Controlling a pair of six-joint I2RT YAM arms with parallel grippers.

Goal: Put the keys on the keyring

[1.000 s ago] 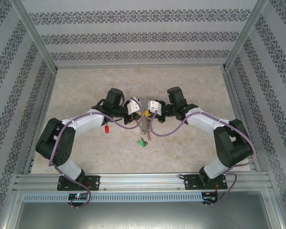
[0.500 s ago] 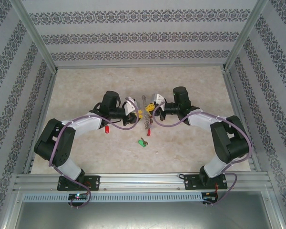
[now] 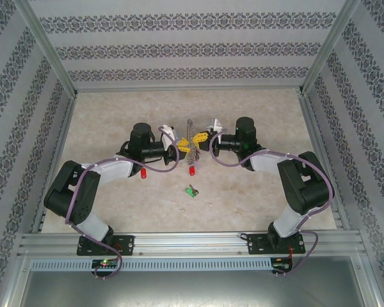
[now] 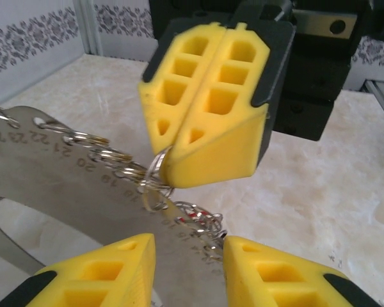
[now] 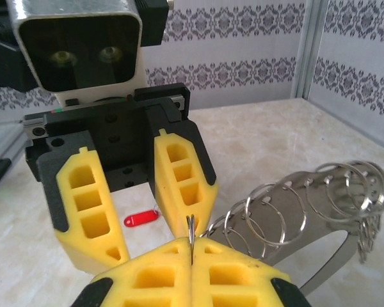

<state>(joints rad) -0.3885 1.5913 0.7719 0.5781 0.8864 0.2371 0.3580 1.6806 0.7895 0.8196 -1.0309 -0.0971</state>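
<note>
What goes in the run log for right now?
left gripper: open astride large silver metal keyring | right gripper: shut on small silver ring | red plastic-tagged key: on table

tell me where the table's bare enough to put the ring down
Bare: the far strip of the marbled table between back wall and arms, and the near middle between green plastic tag and front rail. Crowded: the centre, where left gripper and right gripper meet at the silver metal keyring, red plastic tags nearby.
</note>
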